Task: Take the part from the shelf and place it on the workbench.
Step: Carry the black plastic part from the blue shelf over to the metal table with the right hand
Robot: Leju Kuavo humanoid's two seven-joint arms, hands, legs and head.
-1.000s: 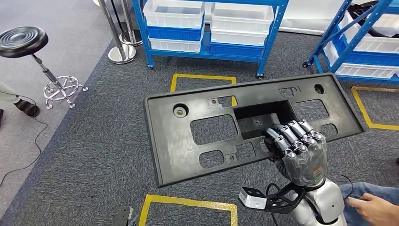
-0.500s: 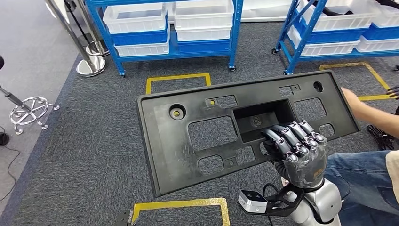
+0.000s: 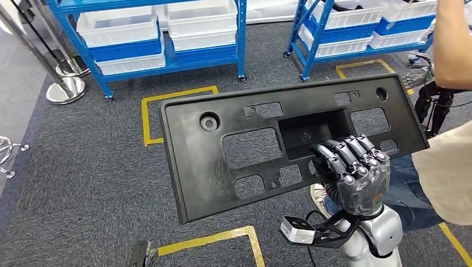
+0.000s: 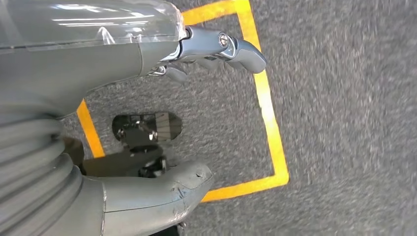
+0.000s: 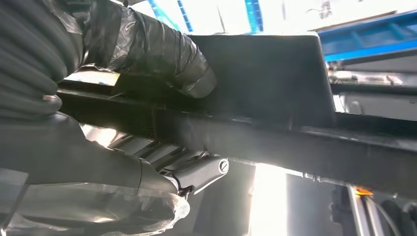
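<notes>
Your view has swung since a second ago: shelves [image 3: 167, 39] slid left, and a person [image 3: 448, 161] now stands close on the right. Your right hand [image 3: 352, 172] holds the black part [image 3: 245, 150] (fingers hooked through its central opening) above the carpet. Your left hand [image 4: 147, 78] hangs with fingers apart, holding nothing.

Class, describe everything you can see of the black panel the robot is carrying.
The black panel is a long, flat rectangle, seemingly matt plastic, with a raised rim, several rectangular cut-outs, round holes and a deeper central recess. It is scuffed pale near one end. It is held in the air above grey carpet, slightly tilted. The right hand grips it, fingers hooked at the recess.
</notes>
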